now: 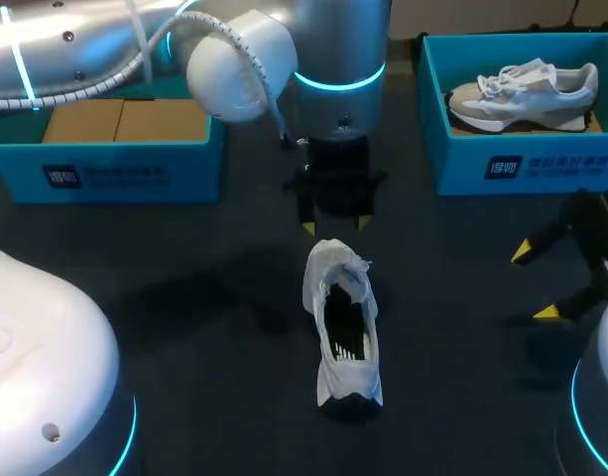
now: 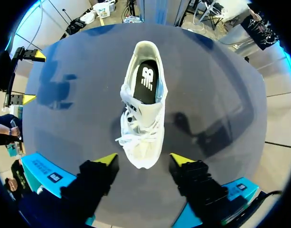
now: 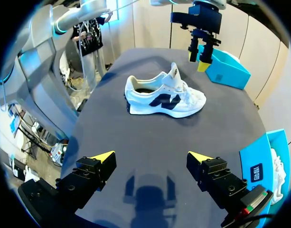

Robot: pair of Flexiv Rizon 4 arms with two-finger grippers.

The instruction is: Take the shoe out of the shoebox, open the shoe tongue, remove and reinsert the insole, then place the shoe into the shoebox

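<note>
A white shoe (image 1: 343, 327) (image 2: 143, 118) (image 3: 164, 97) lies upright on the dark table, toe toward the back, its black insole (image 2: 146, 80) showing inside. My left gripper (image 1: 335, 226) (image 2: 144, 159) (image 3: 202, 57) hangs just above and behind the toe. Its fingers are open, one on each side of the toe tip, and neither touches it. My right gripper (image 1: 535, 283) (image 3: 152, 156) (image 2: 32, 77) stands open and empty at the table's right side, well away from the shoe. A blue shoebox (image 1: 522, 164) sits at the back right.
The back-right shoebox holds a second, grey-and-white shoe (image 1: 522, 89). Another blue box (image 1: 105, 169) (image 3: 228, 71) with cardboard inside stands at the back left. Bare tabletop (image 1: 204, 317) lies on both sides of the white shoe.
</note>
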